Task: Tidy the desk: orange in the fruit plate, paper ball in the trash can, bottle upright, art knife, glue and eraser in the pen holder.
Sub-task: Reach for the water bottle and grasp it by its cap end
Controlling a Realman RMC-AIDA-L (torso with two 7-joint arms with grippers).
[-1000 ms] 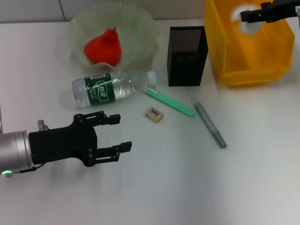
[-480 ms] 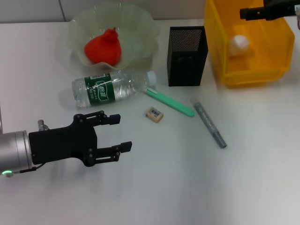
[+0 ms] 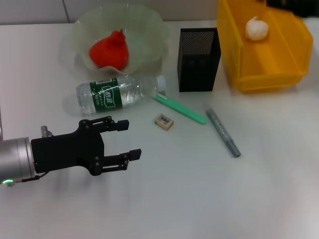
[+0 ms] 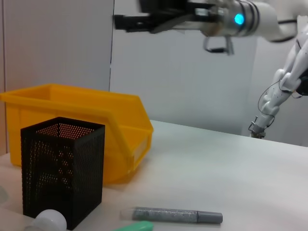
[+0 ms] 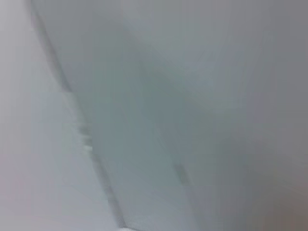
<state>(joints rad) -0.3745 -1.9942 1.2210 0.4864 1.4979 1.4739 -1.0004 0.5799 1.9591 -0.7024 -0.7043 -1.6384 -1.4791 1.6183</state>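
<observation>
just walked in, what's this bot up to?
Desk tidy, partway done. The red-orange fruit sits in the pale-green ruffled bowl, the crumpled white paper ball in the yellow bin. The clear bottle lies on its side; the beige eraser lies outside the black mesh cup. The left gripper hovers open near the bottle.

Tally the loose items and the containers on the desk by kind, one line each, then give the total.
Containers: 3 (fruit plate, pen holder, trash can)
Fruit: 1 (orange)
Paper balls: 1 (paper ball)
Bottles: 1 (bottle)
Stationery: 3 (eraser, green tool, grey pen-like stick)
Total: 9
</observation>
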